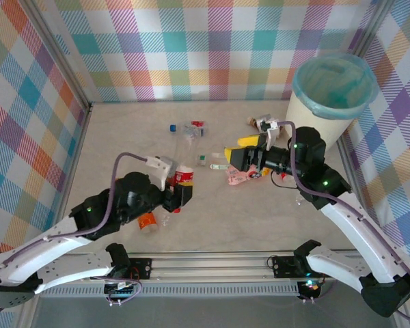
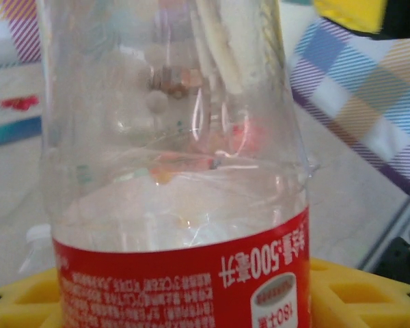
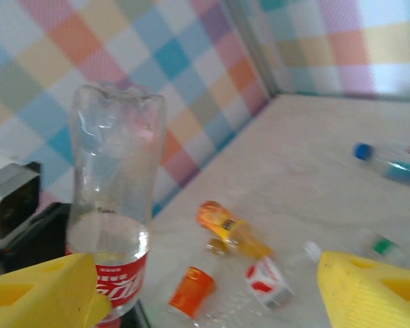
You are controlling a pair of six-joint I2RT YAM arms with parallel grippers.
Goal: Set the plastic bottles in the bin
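Note:
My left gripper (image 1: 181, 188) is shut on a clear bottle with a red label (image 1: 184, 176), holding it upside down above the table. In the left wrist view that held bottle (image 2: 178, 171) is very close, with yellow fingers (image 2: 365, 294) at its label. My right gripper (image 1: 236, 156) stands open to the right of it, its yellow fingers (image 3: 372, 290) wide apart and nothing between them. The held bottle (image 3: 113, 205) appears by the right gripper's left finger. A pink bottle (image 1: 240, 176) lies just under the right gripper. The cream bin (image 1: 335, 85) with its teal bag stands at the far right.
Loose bottles lie around: an orange one (image 3: 232, 229), an orange-labelled one (image 3: 191, 290) and a red-and-white-labelled one (image 3: 268, 281) near the left arm. A blue-capped bottle (image 1: 172, 127) with a red label lies farther back. Another bottle (image 1: 263, 123) lies beside the bin. Plaid walls enclose the table.

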